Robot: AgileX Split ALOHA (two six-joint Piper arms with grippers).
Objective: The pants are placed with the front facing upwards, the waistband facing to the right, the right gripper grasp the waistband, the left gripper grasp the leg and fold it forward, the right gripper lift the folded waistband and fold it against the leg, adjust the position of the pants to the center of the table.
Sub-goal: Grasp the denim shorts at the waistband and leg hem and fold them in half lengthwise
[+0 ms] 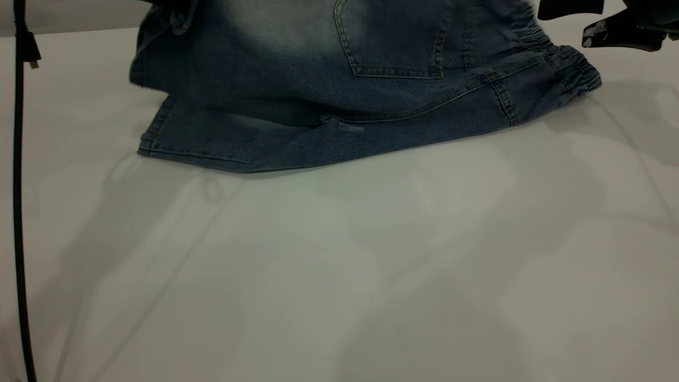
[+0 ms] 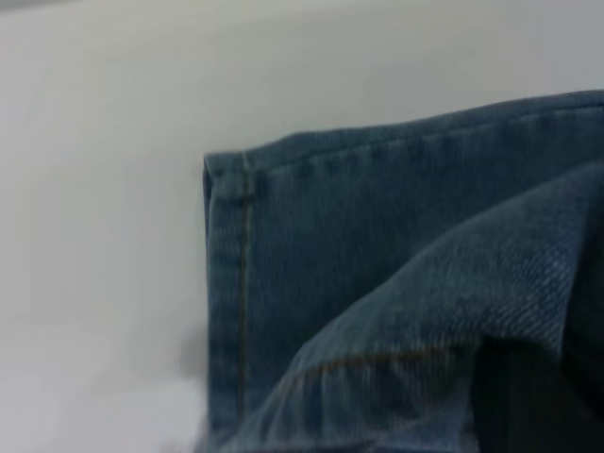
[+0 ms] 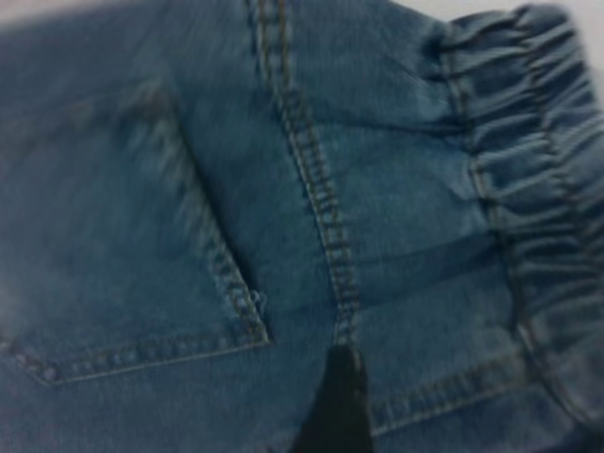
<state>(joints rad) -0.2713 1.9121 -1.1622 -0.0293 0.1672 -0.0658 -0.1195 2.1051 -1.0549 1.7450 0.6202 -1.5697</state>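
Note:
The blue denim pants (image 1: 339, 90) lie folded at the far side of the white table (image 1: 339, 276), a patch pocket (image 1: 392, 42) facing up. The gathered waistband (image 1: 575, 74) points right. A hemmed leg end (image 1: 159, 132) lies flat at the left, while another part of the leg (image 2: 377, 283) rises up to my left gripper (image 2: 500, 387), which is shut on bunched denim. Only a dark edge of the left gripper (image 1: 168, 4) shows in the exterior view. My right gripper (image 1: 620, 29) hovers open beyond the waistband (image 3: 528, 189), one fingertip (image 3: 335, 396) above the seam.
A black cable (image 1: 20, 212) hangs down the left edge of the exterior view. The near half of the table is bare white surface with soft shadows of the arms.

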